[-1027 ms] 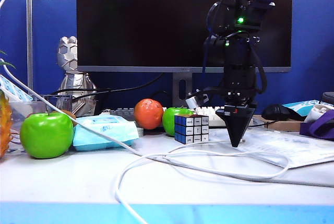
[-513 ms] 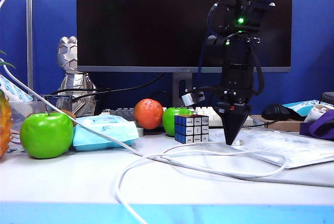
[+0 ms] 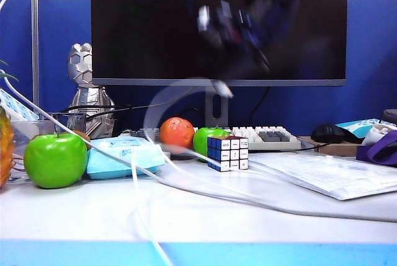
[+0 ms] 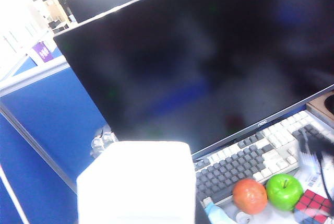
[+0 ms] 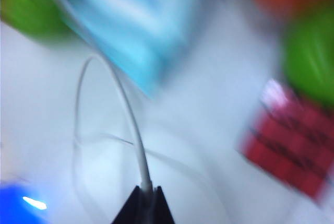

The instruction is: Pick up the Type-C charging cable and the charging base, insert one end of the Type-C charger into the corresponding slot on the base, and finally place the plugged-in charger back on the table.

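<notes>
The Type-C charging cable (image 5: 125,109) is a thin white cord, and my right gripper (image 5: 144,195) is shut on it near one end. In the exterior view that gripper (image 3: 224,83) is a dark blur high in front of the monitor. The cable (image 3: 155,101) arcs up from the table (image 3: 205,222) towards it. The charging base (image 4: 136,182), a glossy white block, fills the near edge of the left wrist view, held high above the desk. It hides my left gripper's fingers, and its slot does not show. The left gripper is outside the exterior view.
A puzzle cube (image 3: 227,152), a light-blue wipes pack (image 3: 124,156), two green apples (image 3: 56,159) (image 3: 208,142) and an orange (image 3: 177,134) stand mid-desk before the keyboard (image 3: 267,136) and monitor (image 3: 217,24). A thicker grey cord (image 3: 279,207) crosses the desk. A plastic bag (image 3: 335,176) lies at the right.
My right gripper closed at the table beside the cube, then swung up and to the left in front of the monitor, pulling the cable's loop off the desk.
</notes>
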